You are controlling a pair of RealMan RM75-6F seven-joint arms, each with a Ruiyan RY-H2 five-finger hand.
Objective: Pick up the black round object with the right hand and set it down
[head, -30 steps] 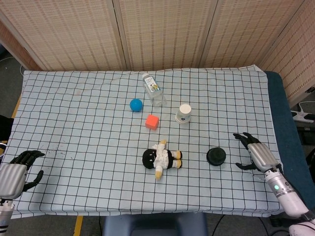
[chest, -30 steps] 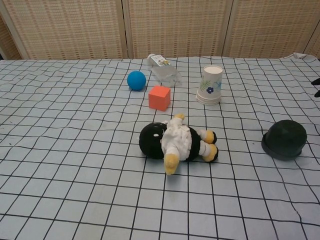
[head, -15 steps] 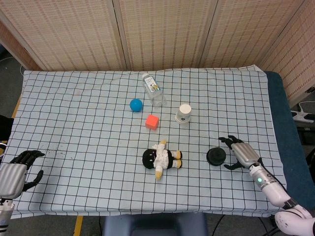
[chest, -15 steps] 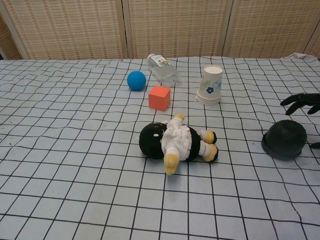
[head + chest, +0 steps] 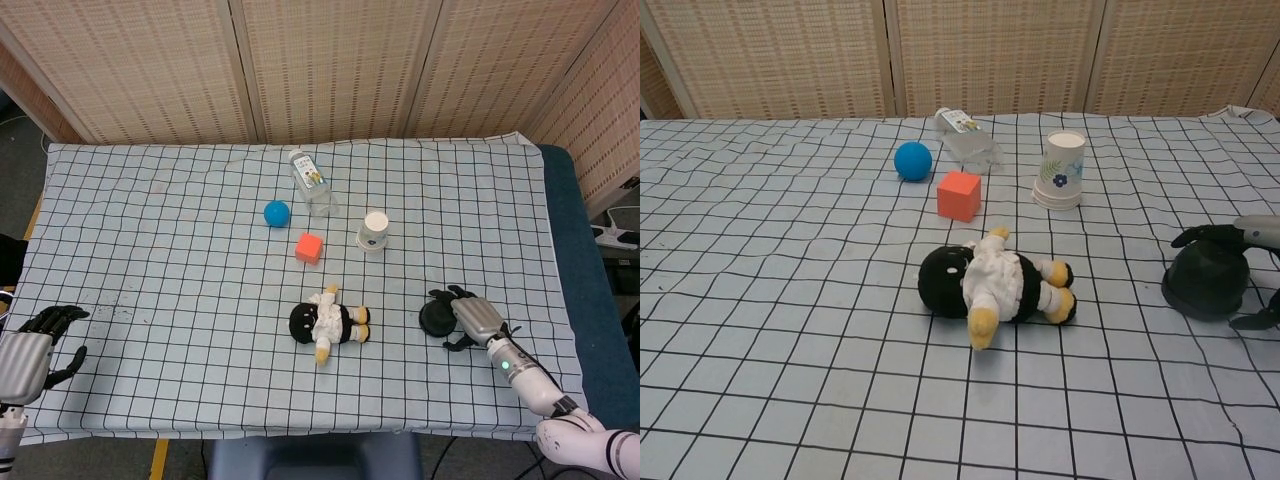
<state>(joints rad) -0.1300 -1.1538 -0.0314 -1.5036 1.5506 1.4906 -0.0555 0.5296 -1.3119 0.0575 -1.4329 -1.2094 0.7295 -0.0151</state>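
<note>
The black round object (image 5: 436, 317) (image 5: 1206, 282) lies on the checked cloth at the right front. My right hand (image 5: 470, 317) (image 5: 1244, 238) sits just to its right. The dark fingers (image 5: 1202, 236) reach over the object's top, and the thumb stands apart at its near side. The hand is spread around the object and has not closed on it. My left hand (image 5: 35, 345) hovers over the table's front left corner and holds nothing, fingers loosely apart. It shows only in the head view.
A black and white plush toy (image 5: 328, 322) (image 5: 992, 284) lies left of the black object. Farther back are an orange cube (image 5: 309, 247), a blue ball (image 5: 277, 212), a lying clear bottle (image 5: 311, 182) and an upside-down paper cup (image 5: 374, 230).
My right hand has slid left from the table's right edge to the black round object, its fingers now over the top. The left hand and the other objects have not moved.
</note>
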